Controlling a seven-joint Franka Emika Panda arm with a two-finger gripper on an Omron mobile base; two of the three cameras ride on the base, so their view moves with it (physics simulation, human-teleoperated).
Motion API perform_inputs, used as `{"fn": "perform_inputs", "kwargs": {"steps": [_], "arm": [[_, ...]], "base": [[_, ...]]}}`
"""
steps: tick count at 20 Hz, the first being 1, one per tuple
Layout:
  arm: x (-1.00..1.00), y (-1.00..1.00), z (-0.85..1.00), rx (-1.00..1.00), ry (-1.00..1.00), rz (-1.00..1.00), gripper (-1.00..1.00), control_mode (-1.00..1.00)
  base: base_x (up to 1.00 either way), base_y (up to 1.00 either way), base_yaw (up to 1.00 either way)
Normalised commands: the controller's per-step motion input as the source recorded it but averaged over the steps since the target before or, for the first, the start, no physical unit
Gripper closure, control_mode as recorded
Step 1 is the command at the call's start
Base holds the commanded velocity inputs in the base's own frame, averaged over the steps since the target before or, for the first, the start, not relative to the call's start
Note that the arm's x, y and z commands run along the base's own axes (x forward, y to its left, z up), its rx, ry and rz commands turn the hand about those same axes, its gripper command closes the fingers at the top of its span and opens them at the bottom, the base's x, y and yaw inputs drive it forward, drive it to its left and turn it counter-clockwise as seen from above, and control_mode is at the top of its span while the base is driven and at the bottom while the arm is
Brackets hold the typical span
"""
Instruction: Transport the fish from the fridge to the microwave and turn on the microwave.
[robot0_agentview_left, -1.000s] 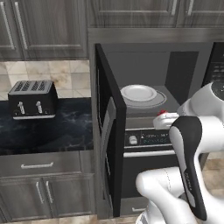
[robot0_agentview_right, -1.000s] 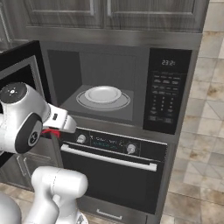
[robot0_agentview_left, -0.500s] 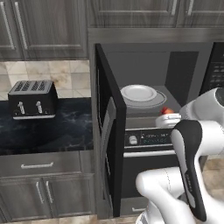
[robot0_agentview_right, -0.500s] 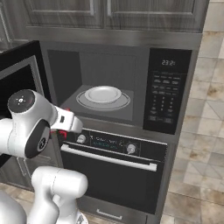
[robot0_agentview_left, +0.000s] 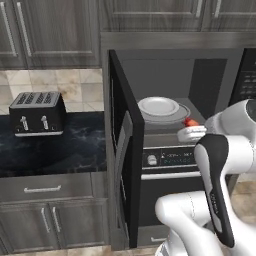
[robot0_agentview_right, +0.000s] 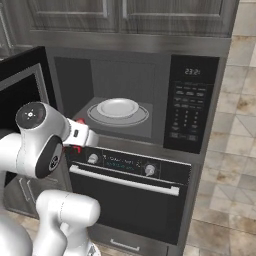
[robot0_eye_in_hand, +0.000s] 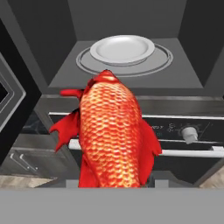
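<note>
Red-orange fish (robot0_eye_in_hand: 114, 131) is clamped in the end effector (robot0_agentview_left: 192, 131) just before the open microwave's (robot0_agentview_right: 130, 80) front edge; bare floor is seen around its white plate (robot0_eye_in_hand: 122, 47).

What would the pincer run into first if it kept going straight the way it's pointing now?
Probably the oven front below the open microwave. The pincer, holding the fish, points down at the front below the cavity with nothing between, though depth is hard to judge.
</note>
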Motion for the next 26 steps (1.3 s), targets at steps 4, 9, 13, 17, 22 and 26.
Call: {"fn": "perform_inputs", "kwargs": {"steps": [4, 9, 13, 17, 22, 26], "arm": [[0.29, 0.0, -0.02, 0.0, -0.01, 0.0, 1.0, -1.0], [0.31, 0.0, 0.0, 0.0, 0.0, 0.0, 1.0, -1.0], [0.33, 0.0, 0.0, 0.0, 0.0, 0.0, 1.0, -1.0], [0.4, 0.0, -0.03, 0.0, 0.0, 0.0, 1.0, -1.0], [0.47, -0.01, -0.04, 0.0, 0.01, 0.0, 1.0, -1.0], [0.4, 0.0, 0.0, 0.0, 0.0, 0.0, 1.0, -1.0]], "base": [[0.0, 0.0, 0.0], [0.0, 0.0, 0.0], [0.0, 0.0, 0.0], [0.0, 0.0, 0.0], [0.0, 0.0, 0.0], [0.0, 0.0, 0.0]]}}
